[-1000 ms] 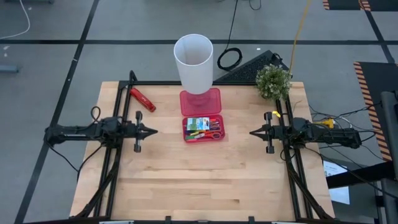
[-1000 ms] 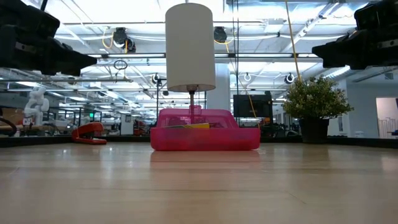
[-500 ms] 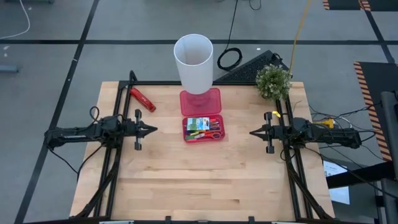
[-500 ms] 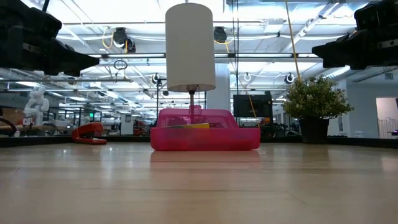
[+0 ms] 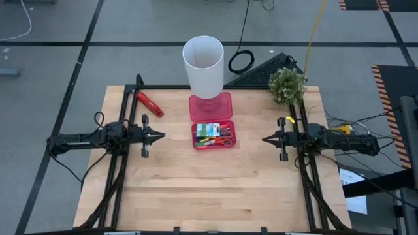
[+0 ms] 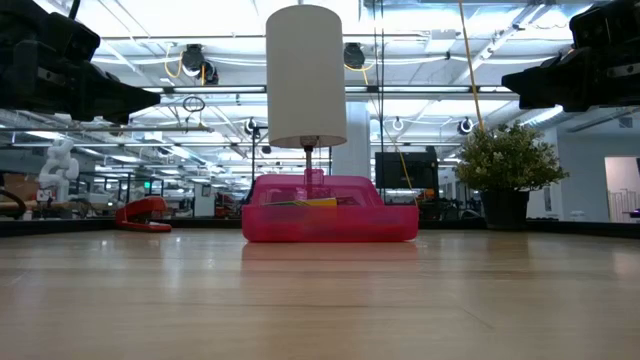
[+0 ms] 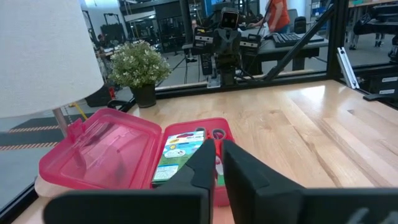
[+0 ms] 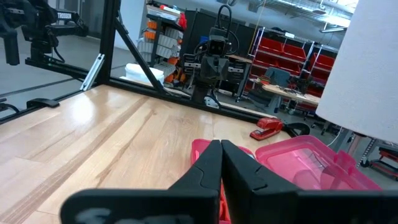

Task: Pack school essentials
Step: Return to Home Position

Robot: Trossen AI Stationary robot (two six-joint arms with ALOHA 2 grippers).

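**Case filled, lid still open, both arms parked**

The wooden table point(image 5: 196, 196) carries the tall white lamp point(image 5: 204, 62) at its far edge, with a potted plant point(image 5: 286, 85) to one side and a chunky red-and-black stapler point(image 5: 149, 104) to the other. Just in front of the lamp lies the pink pencil case point(image 5: 213, 127), hinged open: its clear pink lid point(image 5: 210, 106) lies flat towards the lamp and its tray faces up near the table's middle.

The left gripper point(image 5: 159, 136) hangs above the table on the case's left, well apart from it, fingers together. The right gripper point(image 5: 267, 139) mirrors it on the other side, also pinched shut and holding nothing.

Inside the tray sit the school essentials: a green-white packet point(image 5: 208, 128) along the far side, scissors point(image 5: 225, 136) with red handles beside it, and thin coloured pens point(image 5: 208, 141) along the near side. No stationery but the stapler shows loose on the table.

Judging from this, filling looks finished and closing is what remains. That calls for one gripper to reach the lid's far edge, slip under it beside the lamp's foot, and swing it over the tray without knocking the lamp.
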